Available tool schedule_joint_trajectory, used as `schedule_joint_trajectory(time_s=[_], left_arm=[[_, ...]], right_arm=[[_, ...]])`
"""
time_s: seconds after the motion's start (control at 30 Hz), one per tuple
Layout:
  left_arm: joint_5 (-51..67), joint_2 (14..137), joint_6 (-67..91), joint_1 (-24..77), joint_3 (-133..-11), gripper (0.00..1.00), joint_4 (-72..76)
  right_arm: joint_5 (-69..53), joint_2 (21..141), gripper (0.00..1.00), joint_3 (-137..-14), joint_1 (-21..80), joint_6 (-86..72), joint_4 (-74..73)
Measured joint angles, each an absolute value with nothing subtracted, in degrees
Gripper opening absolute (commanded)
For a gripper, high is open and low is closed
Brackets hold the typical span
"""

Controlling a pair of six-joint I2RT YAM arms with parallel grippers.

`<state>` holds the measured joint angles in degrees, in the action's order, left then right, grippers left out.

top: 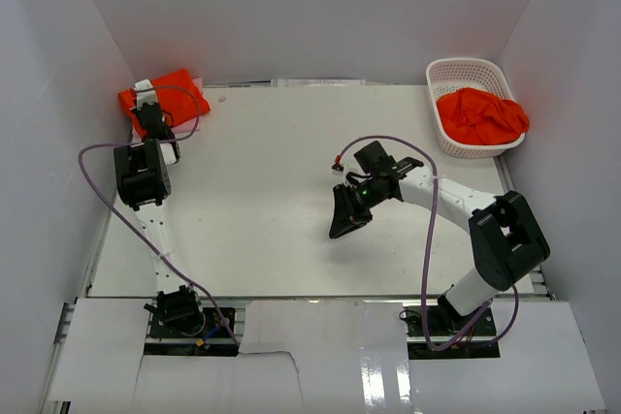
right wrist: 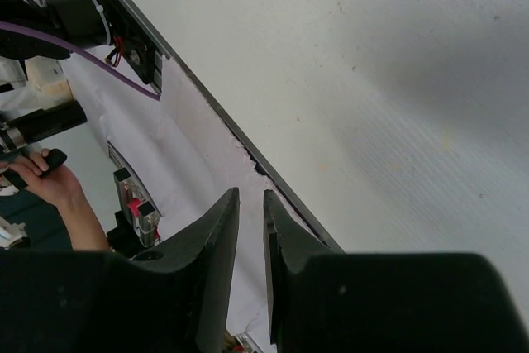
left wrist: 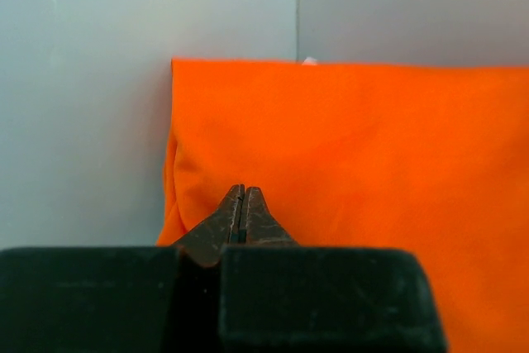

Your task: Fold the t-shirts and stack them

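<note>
A folded orange-red t-shirt (top: 165,92) lies in the far left corner of the table; in the left wrist view it (left wrist: 355,163) fills the right half. My left gripper (top: 152,115) is shut, with nothing seen between its jaws, and its tips (left wrist: 242,192) sit over the shirt's near left edge. More orange-red t-shirts (top: 482,115) lie crumpled in the white basket (top: 456,73) at the far right. My right gripper (top: 343,220) hovers over the bare middle of the table, its jaws a narrow gap apart and empty (right wrist: 250,196). A bit of pink cloth shows from under the folded shirt.
White walls close in the table on the left, back and right. White paper sheets (top: 320,336) cover the front edge by the arm bases. Purple cables (top: 427,239) loop off both arms. A person's hand (right wrist: 50,181) shows beyond the table's front edge.
</note>
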<state>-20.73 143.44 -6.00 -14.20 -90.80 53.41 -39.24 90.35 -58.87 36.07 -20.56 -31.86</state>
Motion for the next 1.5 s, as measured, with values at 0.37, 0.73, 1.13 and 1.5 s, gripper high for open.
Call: schedule_joint_trajectory(time_s=[0.37, 0.73, 1.13, 1.5], left_arm=[[-20.97, 118.15, -3.46, -9.37, -79.81, 0.41, 39.05], [-19.53, 89.84, 13.63, -8.88, -73.12, 0.98, -0.27], [-4.64, 57.69, 16.32, -7.01, -56.12, 0.98, -21.98], [2.04, 41.41, 14.41, -7.01, -53.34, 0.98, -29.61]], right_arm=[[-38.13, 89.56, 0.29, -61.47, 35.53, -18.5, -31.11], [-38.37, 80.71, 0.61, -61.41, 31.94, -14.72, -29.85], [-37.89, 70.74, 0.9, -57.08, 30.37, -12.93, -29.71], [-37.89, 64.38, 0.9, -52.8, 30.35, -12.64, -28.56]])
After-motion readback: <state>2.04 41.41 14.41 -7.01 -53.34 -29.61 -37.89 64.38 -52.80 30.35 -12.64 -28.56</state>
